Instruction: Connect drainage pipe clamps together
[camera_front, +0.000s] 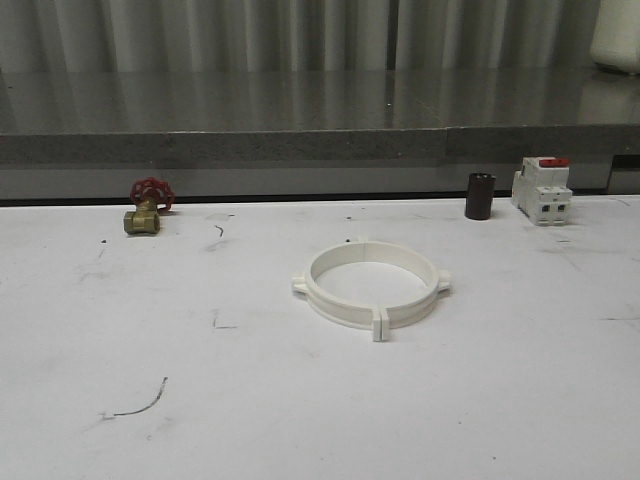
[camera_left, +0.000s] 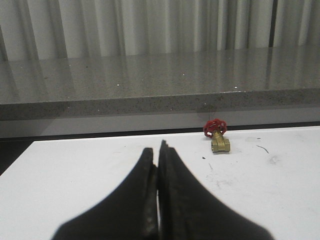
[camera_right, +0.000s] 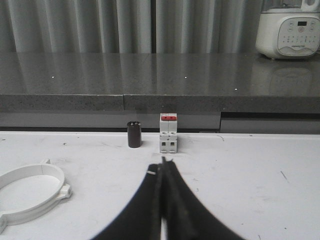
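1. A white, scuffed tabletop (camera_front: 120, 340) runs up to a grey speckled stone ledge, with pale corrugated panels behind it.
2. The two white clamp halves (camera_front: 371, 283) lie flat at the middle of the tabletop, already meeting as one wide ring, their end tabs paired at the near and far seams and small lugs sticking out at either side.
3. The left end effector (camera_left: 159, 165) hangs over the tabletop with its black fingers pressed together and nothing between them; a brass valve with a red handwheel (camera_left: 217, 136) sits ahead of it.
4. The right end effector (camera_right: 162, 172) is likewise closed up and empty, facing a dark cylinder (camera_right: 134, 134) and a red-topped switch (camera_right: 168, 132).
5. In the right wrist view the ring (camera_right: 30, 192) lies off to the robot's left of those fingers and near them, so the right arm looks the closer one.
6. Judging from the closed ring, the joining appears largely done.
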